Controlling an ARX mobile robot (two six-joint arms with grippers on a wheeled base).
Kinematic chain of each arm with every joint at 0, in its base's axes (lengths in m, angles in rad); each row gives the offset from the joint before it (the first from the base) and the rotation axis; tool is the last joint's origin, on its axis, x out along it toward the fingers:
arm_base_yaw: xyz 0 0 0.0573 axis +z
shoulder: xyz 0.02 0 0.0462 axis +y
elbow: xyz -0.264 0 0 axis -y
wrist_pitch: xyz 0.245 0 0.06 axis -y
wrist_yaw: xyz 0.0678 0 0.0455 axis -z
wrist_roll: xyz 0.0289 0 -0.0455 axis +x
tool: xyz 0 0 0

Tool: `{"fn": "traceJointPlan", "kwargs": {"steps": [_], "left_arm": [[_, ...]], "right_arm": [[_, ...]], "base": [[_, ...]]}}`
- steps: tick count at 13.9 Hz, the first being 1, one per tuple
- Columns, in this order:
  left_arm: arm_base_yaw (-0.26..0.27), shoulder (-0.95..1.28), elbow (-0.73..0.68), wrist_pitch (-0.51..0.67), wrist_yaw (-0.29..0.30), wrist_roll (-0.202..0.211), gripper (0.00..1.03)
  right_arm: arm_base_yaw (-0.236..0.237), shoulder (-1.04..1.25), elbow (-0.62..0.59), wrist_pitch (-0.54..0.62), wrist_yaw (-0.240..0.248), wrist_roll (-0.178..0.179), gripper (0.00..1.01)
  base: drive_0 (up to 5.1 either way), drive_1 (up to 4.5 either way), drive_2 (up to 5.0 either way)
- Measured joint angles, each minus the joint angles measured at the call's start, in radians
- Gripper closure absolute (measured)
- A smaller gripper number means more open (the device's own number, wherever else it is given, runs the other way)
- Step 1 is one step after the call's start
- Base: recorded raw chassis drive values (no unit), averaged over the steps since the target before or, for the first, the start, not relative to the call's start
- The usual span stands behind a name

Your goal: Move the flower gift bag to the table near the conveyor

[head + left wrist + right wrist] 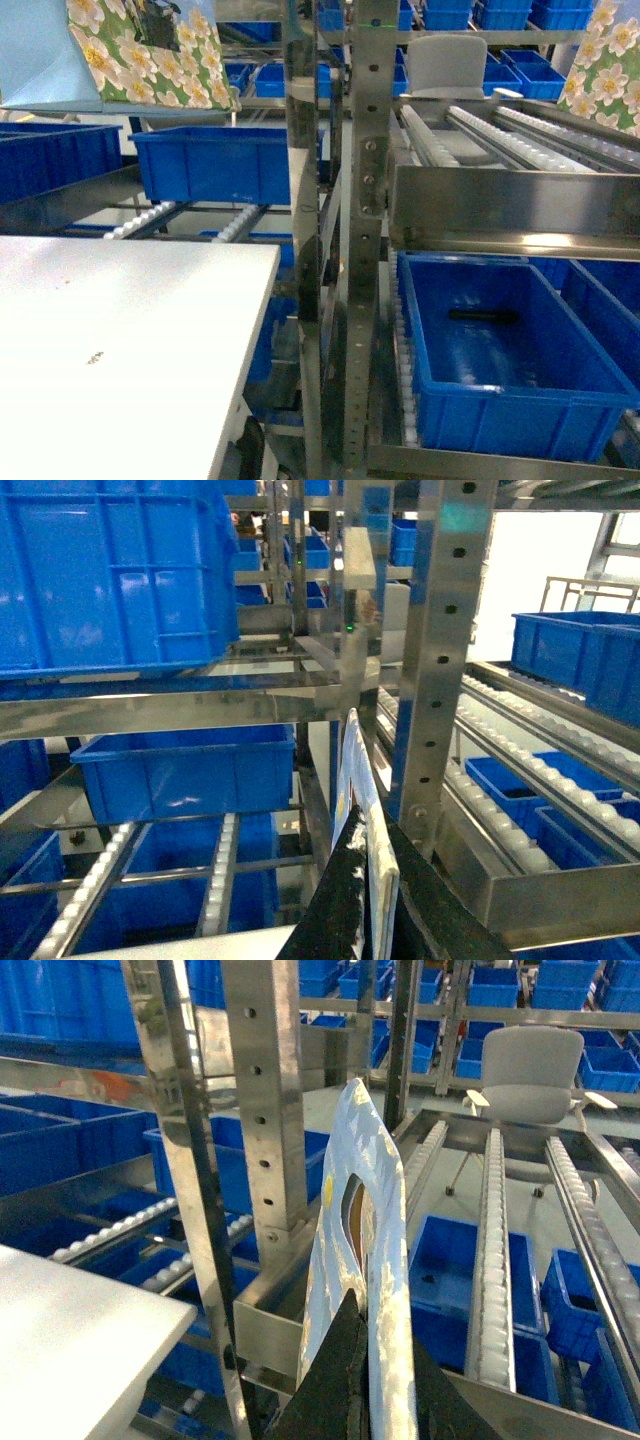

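Hanging high in the head view, a flowered bag (150, 55) shows at the top left, above the blue bins, and a second flowered bag (605, 70) shows at the top right edge, above the roller lanes. Neither touches the counter (120, 340), which lies white and flat at the lower left, just beside the conveyor (365, 250) and its steel upright.

In the left wrist view the left claw (365, 880) is pressed on the thin top edge of the left bag, seen edge-on as a white and blue strip rising between the dark fingers (340, 900). Behind it run the steel rails, white rollers (520, 770) and a bin (115, 570) on the upper shelf.

In the right wrist view the right claw (365, 1380) pinches the pale blue top panel of the other bag, just below its oval handle hole (352, 1215). A grey chair (530, 1070) stands beyond the roller lanes, and a corner of the counter shows at the lower left.

In the head view a small black object (483, 316) lies in the open bin (500, 370) on the lower right shelf
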Motion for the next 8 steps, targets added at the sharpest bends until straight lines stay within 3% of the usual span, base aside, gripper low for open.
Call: {"fn": "traceJointPlan", "kwargs": {"steps": [8], "left_arm": [[0.001,0.0,0.0,0.003,0.0,0.0,1.01]], "right_arm": [[-0.001,0.0,0.0,0.006,0.0,0.0,0.99]], "base": [[-5.0,2.44,2.4]]}}
